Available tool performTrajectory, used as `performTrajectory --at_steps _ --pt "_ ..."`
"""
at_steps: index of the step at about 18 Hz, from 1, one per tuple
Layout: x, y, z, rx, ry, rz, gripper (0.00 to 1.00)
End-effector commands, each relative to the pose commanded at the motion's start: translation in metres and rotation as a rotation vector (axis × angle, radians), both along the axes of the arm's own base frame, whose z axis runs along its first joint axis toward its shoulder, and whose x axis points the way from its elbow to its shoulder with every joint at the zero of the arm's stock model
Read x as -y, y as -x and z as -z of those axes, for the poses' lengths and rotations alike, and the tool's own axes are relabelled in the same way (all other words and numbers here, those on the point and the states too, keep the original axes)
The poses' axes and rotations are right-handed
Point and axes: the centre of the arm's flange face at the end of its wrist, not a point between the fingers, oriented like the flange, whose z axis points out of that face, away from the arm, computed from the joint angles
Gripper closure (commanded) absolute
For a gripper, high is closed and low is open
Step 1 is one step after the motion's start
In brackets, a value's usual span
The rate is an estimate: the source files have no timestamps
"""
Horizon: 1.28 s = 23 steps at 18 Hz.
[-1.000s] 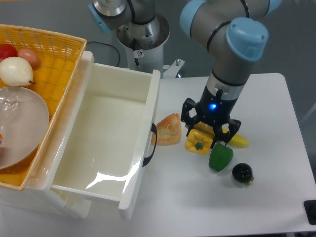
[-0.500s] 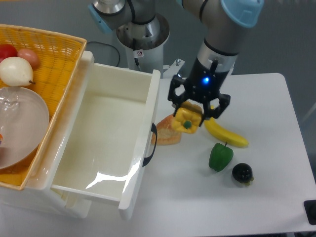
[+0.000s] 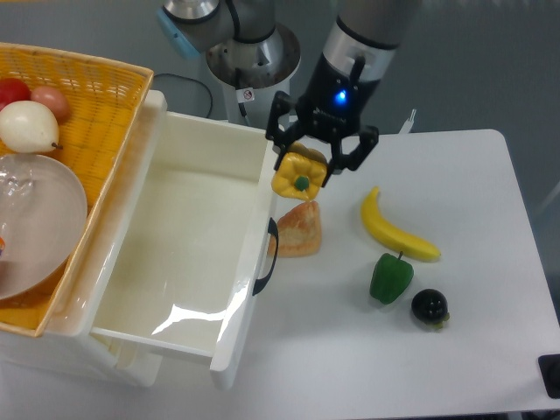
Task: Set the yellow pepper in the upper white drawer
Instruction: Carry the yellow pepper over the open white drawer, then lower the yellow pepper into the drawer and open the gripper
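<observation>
The black two-finger end effector (image 3: 302,171) is closed on the small glossy yellow bell pepper (image 3: 298,173), holding it in the air with its green stem facing the camera. The pepper hangs just beside the front panel of the large glossy white plastic drawer (image 3: 184,254), above the panel's top edge and the black curved handle (image 3: 266,255), not yet over the open cavity. Below it on the white table (image 3: 455,332) lies a wedge of tan bread (image 3: 299,229); further right are a long yellow banana (image 3: 398,231), a green pepper (image 3: 390,278) and a small dark round fruit (image 3: 430,305). Left of the drawer sits a yellow wicker basket (image 3: 105,105). This looks like the carrying step: the next move calls for travelling left over the front wall, then lowering inside and opening the fingers.
</observation>
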Motion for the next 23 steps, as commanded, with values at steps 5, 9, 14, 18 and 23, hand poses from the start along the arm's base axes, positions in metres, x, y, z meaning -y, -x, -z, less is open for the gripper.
performTrajectory --at_steps 5,9,14,18,23 --pt "-0.019 -0.016 0.002 0.08 0.001 -0.082 0.8" --pt "-0.026 -0.021 0.003 0.071 0.004 -0.069 0.83" --pt "-0.043 -0.042 0.035 0.107 0.042 -0.019 0.82" --pt "-0.06 -0.053 0.044 0.109 0.042 0.019 0.81" --pt "-0.066 -0.058 0.046 0.114 0.041 0.034 0.81"
